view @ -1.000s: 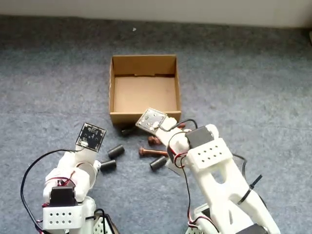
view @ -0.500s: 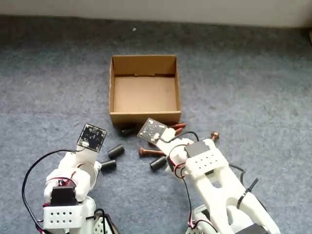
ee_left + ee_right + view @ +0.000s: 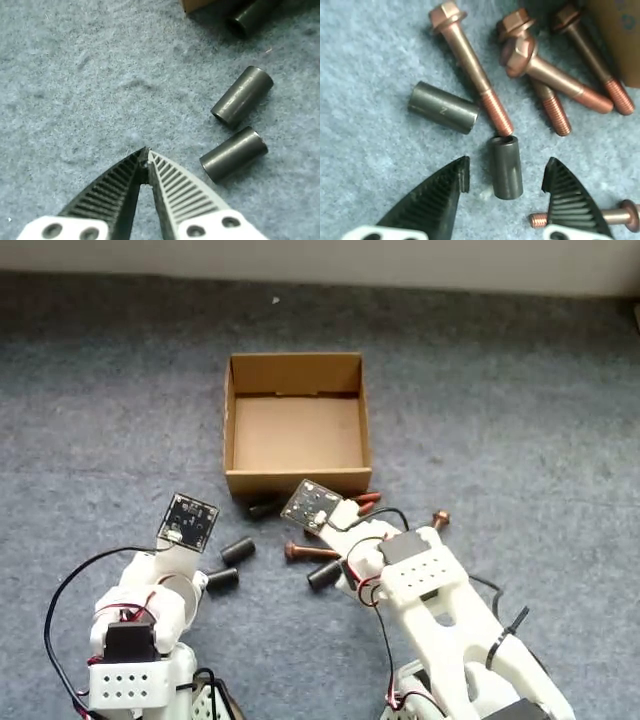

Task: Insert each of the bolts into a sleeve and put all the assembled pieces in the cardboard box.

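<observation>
Right gripper (image 3: 507, 170) has come down near the cardboard box (image 3: 294, 481); its jaws now stand apart astride a dark sleeve (image 3: 506, 160), beside the copper bolts (image 3: 470, 65). Left gripper (image 3: 146, 152) has tips together, holding nothing. The box is empty, so grasping looks imminent.

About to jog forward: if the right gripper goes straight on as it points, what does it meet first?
The right gripper would probably meet the dark sleeve lying between its open jaws; a bolt lies just beyond.
</observation>
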